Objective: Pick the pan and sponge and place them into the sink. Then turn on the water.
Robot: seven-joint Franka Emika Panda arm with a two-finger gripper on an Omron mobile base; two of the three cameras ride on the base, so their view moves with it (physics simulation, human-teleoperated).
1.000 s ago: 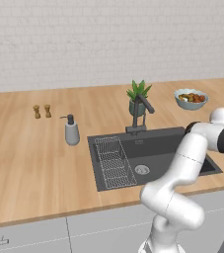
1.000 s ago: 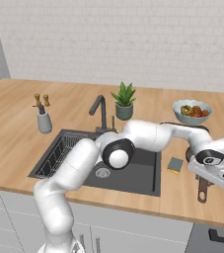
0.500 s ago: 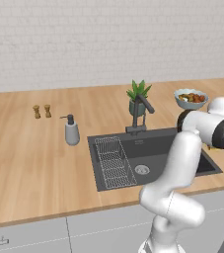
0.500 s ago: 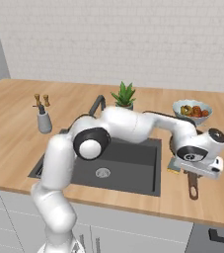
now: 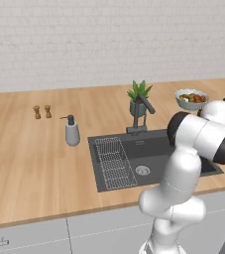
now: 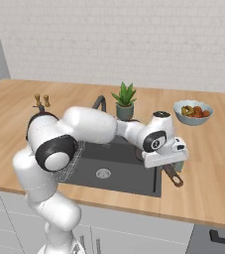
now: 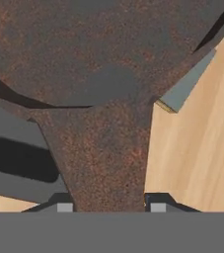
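Note:
The pan [image 7: 98, 59] is rusty dark brown and fills the top of the hand view. Its handle [image 7: 103, 163] runs down between my fingertips. My gripper [image 7: 108, 205] is shut on that handle. From the right base view, my gripper [image 6: 167, 166] hangs over the right rim of the sink [image 6: 109, 161], and the end of the pan [image 6: 174, 177] handle pokes out below it. A corner of the sponge [image 7: 185, 86] shows beside the pan, on the wooden counter. The sink [image 5: 153, 149] has a dark faucet [image 5: 141, 111]. No water runs.
A bowl of red-orange food [image 6: 193, 111] stands on the counter right of the sink, and a potted plant [image 6: 125, 101] behind it. A wire rack [image 5: 115, 161] lies in the sink's left half. A soap dispenser [image 5: 72, 131] and two shakers [image 5: 42, 111] stand to the left.
My arm has swung left from the counter toward the sink, carrying the pan by its handle. The sponge has stayed on the counter.

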